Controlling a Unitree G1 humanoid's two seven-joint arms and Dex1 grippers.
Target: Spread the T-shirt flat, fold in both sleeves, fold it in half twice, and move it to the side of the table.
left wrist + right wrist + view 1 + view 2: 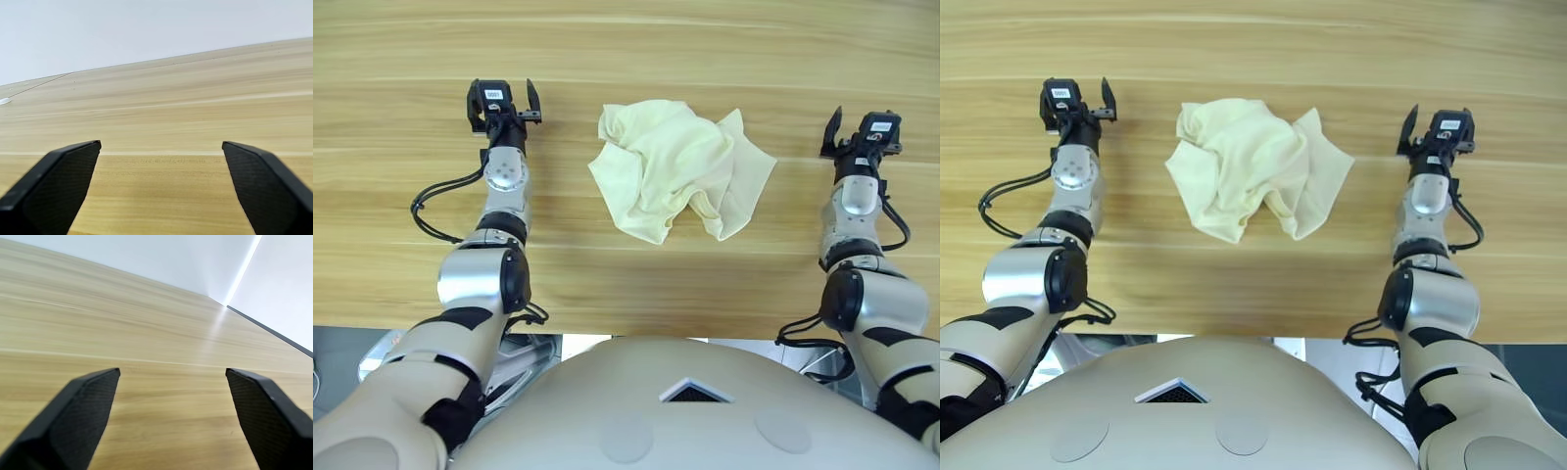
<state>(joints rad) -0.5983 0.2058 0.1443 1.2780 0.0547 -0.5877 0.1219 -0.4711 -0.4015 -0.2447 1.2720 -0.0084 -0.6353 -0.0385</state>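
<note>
T-shirt: a crumpled pale-yellow fabric T-shirt (677,166) lies bunched in the middle of the tabletop, not yet spread, apart from both hands.
Left hand: the black two-fingered left hand (503,100) sits low over the wood to the left of the shirt, fingers spread wide and grasping nothing.
Right hand: the black two-fingered right hand (865,132) sits to the right of the shirt, likewise released, with bare wood between its fingers.
Writing: a small white sticker (493,94) sits on top of the left hand and another sticker (880,126) on the right; the right one's print is too small to read.
Surface: a light wooden tabletop (705,39) with long streaks of grain running left to right.
Room: a plain pale wall (146,29) rises beyond the far edge, and a bright strip of light (242,269) runs up it at the right.
</note>
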